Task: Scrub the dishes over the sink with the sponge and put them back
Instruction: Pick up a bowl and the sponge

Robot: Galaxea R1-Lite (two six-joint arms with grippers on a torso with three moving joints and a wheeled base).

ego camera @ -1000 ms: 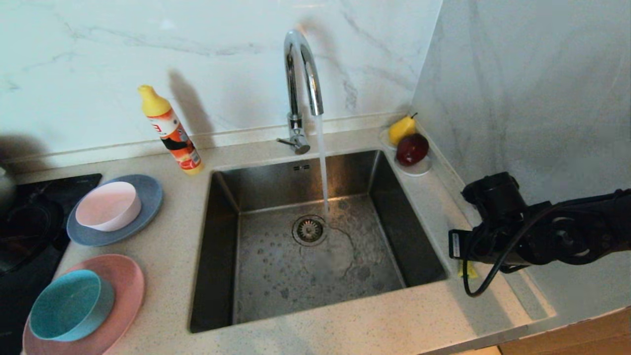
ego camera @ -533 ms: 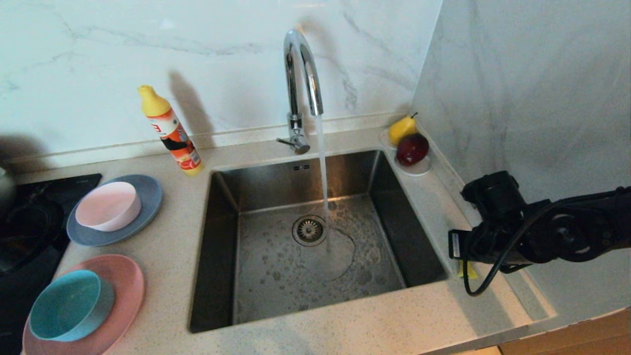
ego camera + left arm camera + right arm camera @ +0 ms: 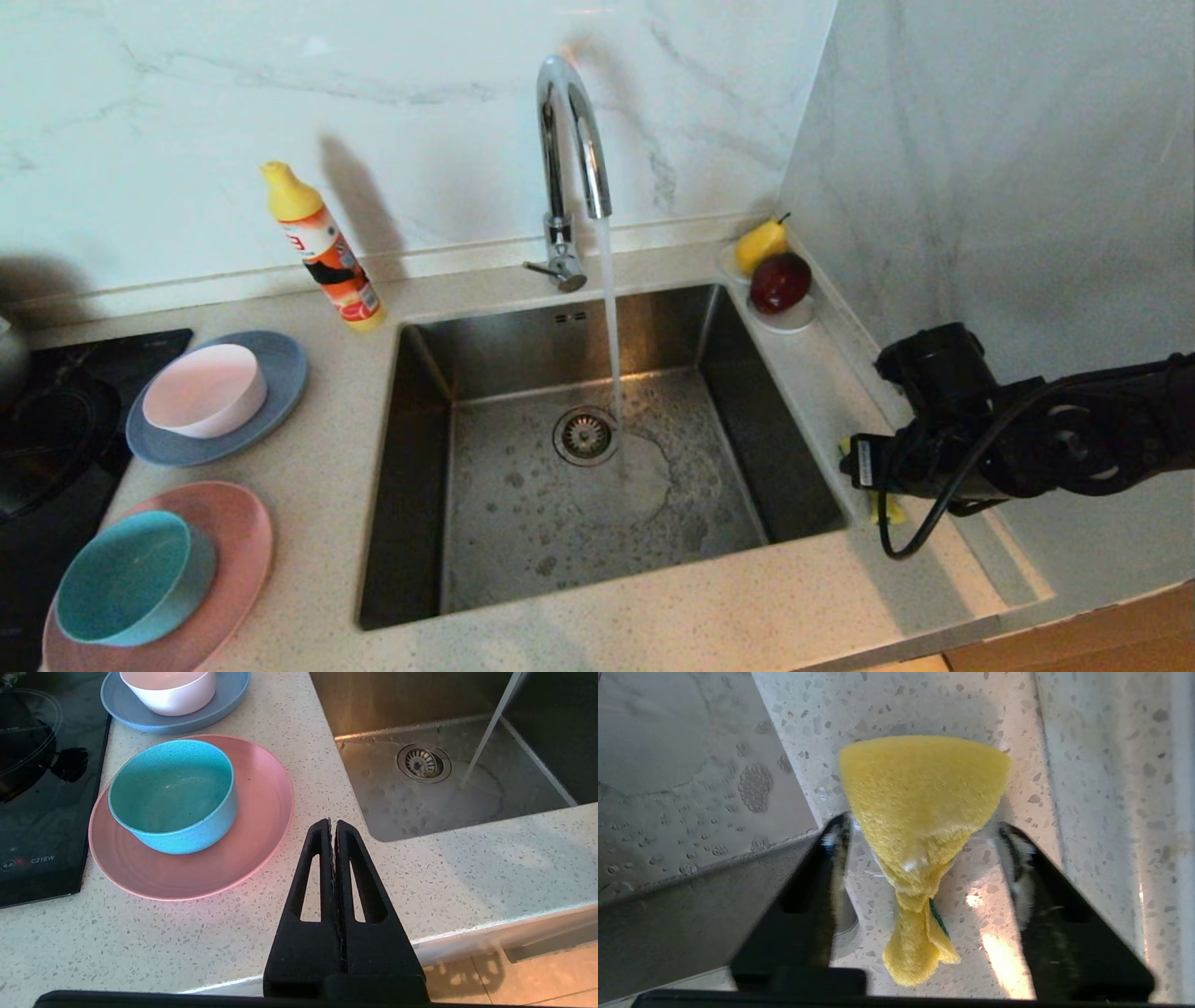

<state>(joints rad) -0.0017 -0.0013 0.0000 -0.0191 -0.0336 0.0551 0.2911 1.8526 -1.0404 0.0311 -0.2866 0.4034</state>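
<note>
At the head view's right edge, the right end effector (image 3: 920, 858) stands released around the pinched yellow sponge (image 3: 920, 812) on the speckled desk (image 3: 653, 616). Judging by the opened fingers, the step is putting the sponge down; next the hand backs away from it.

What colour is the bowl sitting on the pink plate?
Teal, speckled: the bowl shows best in the left wrist view.

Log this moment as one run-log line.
right pincer: open, straddling sponge on counter beside sink | left pincer: shut, parked over the counter | tap: running | dishes: stacked left

Crumpled yellow sponge (image 3: 920, 812) lies on counter beside sink (image 3: 597, 448).
</note>
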